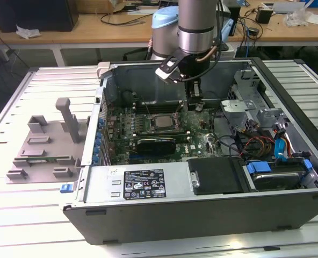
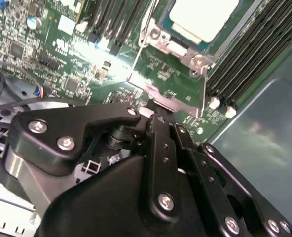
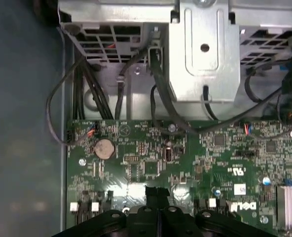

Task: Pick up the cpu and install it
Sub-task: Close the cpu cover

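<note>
While the cpu [image 1: 160, 121] is lying seated flat on the motherboard [image 1: 202, 141], shiny top up, the gripper [image 1: 194, 102] is hanging just to the exterior view's right of it, low inside the open computer case [image 1: 202, 215]. Its fingers [image 3: 151, 193] are pressing together in the first wrist view, with nothing between them.

In the second wrist view the black fingers are reaching to the edge of a metal frame plate [image 2: 173, 91] beside the cpu. Whether they are touching it I cannot tell, since the gripper's own body is covering the spot. That view is cutting the cpu off at the picture's edge, and rows of memory slots [image 2: 249, 64] are running alongside.

The first wrist view is looking over another stretch of the board, where a round coin battery [image 3: 104, 147] is sitting below dark cables [image 3: 87, 94] and a steel cage [image 3: 205, 54].

Far to the exterior view's left, outside the case, a grey tray [image 1: 41, 148] with upright blocks is resting on the slatted table [image 1: 19, 215].
</note>
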Motion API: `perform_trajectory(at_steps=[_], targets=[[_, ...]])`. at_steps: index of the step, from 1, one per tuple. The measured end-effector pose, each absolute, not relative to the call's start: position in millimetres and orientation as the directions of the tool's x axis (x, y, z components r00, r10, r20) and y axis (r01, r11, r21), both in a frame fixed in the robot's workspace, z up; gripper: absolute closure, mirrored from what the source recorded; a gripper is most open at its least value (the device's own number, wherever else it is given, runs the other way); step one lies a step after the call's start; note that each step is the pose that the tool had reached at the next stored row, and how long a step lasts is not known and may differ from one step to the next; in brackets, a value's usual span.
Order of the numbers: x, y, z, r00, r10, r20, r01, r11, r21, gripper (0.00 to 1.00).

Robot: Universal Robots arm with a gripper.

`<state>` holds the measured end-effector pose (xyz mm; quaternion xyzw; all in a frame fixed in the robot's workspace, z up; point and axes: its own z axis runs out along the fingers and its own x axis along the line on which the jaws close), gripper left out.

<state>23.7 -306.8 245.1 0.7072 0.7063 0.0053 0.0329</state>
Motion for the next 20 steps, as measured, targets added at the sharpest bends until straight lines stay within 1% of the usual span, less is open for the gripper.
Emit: perform_trajectory(at_steps=[9,20], targets=[[3,-302,245,0.02,0.999,-0.039,0.998,-0.018,0.054,0.89],[-2,-301,245,0.023,0.999,-0.039,0.998,-0.02,0.054,0.89]])
